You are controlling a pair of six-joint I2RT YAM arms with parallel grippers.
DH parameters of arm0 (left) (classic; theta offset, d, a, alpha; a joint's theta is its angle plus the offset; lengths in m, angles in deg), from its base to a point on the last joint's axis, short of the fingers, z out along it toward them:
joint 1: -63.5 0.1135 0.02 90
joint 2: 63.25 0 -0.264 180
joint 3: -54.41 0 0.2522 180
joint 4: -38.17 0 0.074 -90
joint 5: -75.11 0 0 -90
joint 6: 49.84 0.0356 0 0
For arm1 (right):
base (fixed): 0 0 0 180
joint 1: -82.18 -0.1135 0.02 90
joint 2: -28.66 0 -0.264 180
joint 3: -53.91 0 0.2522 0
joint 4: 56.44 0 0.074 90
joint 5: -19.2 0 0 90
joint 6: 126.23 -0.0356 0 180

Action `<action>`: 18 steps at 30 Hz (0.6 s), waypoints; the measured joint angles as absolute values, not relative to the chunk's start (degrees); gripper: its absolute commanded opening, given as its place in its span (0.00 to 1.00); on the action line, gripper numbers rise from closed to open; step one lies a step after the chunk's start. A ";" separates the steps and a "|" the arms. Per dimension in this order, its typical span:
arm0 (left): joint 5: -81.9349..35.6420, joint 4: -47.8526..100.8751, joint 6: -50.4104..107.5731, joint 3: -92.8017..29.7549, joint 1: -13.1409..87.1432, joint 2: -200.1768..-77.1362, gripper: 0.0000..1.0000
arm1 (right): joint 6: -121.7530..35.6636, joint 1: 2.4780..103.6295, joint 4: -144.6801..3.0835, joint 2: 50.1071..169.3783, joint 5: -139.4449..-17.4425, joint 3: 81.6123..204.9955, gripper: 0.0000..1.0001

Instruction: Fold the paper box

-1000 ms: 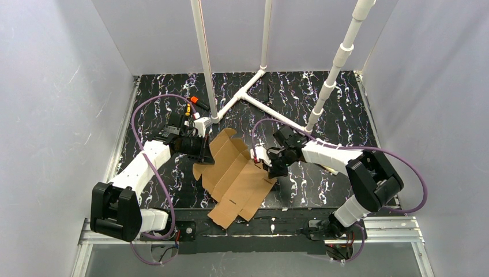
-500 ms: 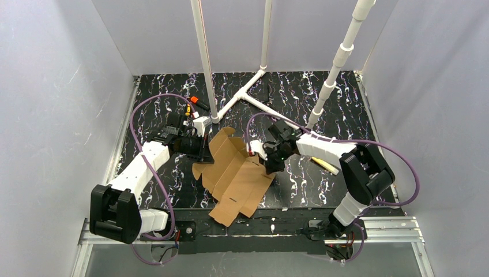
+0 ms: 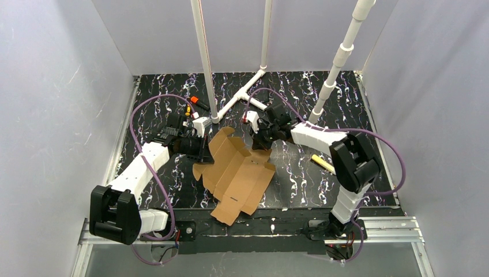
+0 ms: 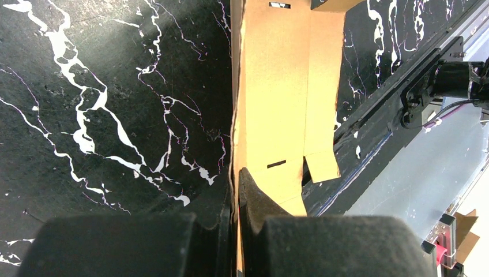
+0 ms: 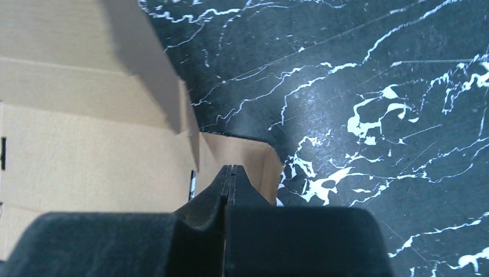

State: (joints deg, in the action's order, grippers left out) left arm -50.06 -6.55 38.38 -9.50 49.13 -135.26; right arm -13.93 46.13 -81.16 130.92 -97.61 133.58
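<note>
My left claw [image 4: 236, 193] clamps the paper box [image 3: 236, 176] — left edge. My right claw [image 5: 229, 176] is pressed together — at its far right corner.

- paper box [image 3: 236, 173]: plain brown corrugated cardboard, an unfolded die-cut sheet with creases, flaps and small slots.
- lies mostly flat on the table [image 3: 323, 109], slightly toward 7 o'clock of its middle, creases running 1 to 7 o'clock.
- a flap at its 1 o'clock end tilts up.

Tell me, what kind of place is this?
Likely a robot test booth: white walls around a black marbled table, two robot arms bolted at its near edge, white pipes behind.
</note>
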 measured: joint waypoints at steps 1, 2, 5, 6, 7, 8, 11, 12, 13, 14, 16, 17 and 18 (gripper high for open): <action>-50.06 -6.49 38.42 -9.46 49.13 -135.24 0.00 | -15.39 46.11 -80.27 131.88 -96.89 133.56 0.01; -50.06 -6.44 38.45 -9.46 49.13 -135.24 0.00 | -16.44 46.11 -79.50 132.34 -96.41 133.47 0.01; -50.06 -6.42 38.47 -9.46 49.13 -135.19 0.00 | -19.06 46.00 -76.44 132.67 -96.36 132.53 0.01; -50.09 -6.42 38.47 -9.46 49.13 -135.17 0.00 | -19.70 45.91 -75.70 132.67 -96.58 132.25 0.01; -50.09 -6.42 38.47 -9.46 49.13 -135.17 0.00 | -20.15 45.78 -74.91 132.67 -96.87 131.81 0.01; -50.09 -6.42 38.47 -9.46 49.13 -135.17 0.00 | -20.59 45.52 -74.34 132.67 -97.35 131.48 0.01; -50.11 -6.38 38.47 -9.46 49.13 -135.15 0.00 | -21.42 44.07 -72.97 132.69 -99.07 130.65 0.01; -50.11 -6.33 38.47 -9.46 49.13 -135.15 0.00 | -21.68 43.22 -72.57 132.71 -99.69 130.54 0.01; -50.13 -6.25 38.47 -9.44 49.13 -135.15 0.00 | -21.95 42.63 -72.36 132.76 -99.97 130.54 0.01; -50.20 -6.20 38.47 -9.44 49.13 -135.15 0.00 | -22.56 41.80 -71.68 132.84 -100.25 130.52 0.01; -50.26 -6.09 38.45 -9.44 49.13 -135.15 0.00 | -23.78 40.77 -70.24 133.17 -100.30 130.39 0.01; -50.26 -6.09 38.45 -9.44 49.13 -135.15 0.00 | -24.63 40.23 -69.16 133.50 -100.01 130.13 0.01; -50.26 -6.07 38.45 -9.44 49.13 -135.15 0.00 | -25.33 39.99 -68.47 133.83 -99.64 129.86 0.01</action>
State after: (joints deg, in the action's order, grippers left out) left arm -50.26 -6.07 38.45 -9.44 49.13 -135.15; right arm -25.33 39.99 -68.47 133.83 -99.64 129.86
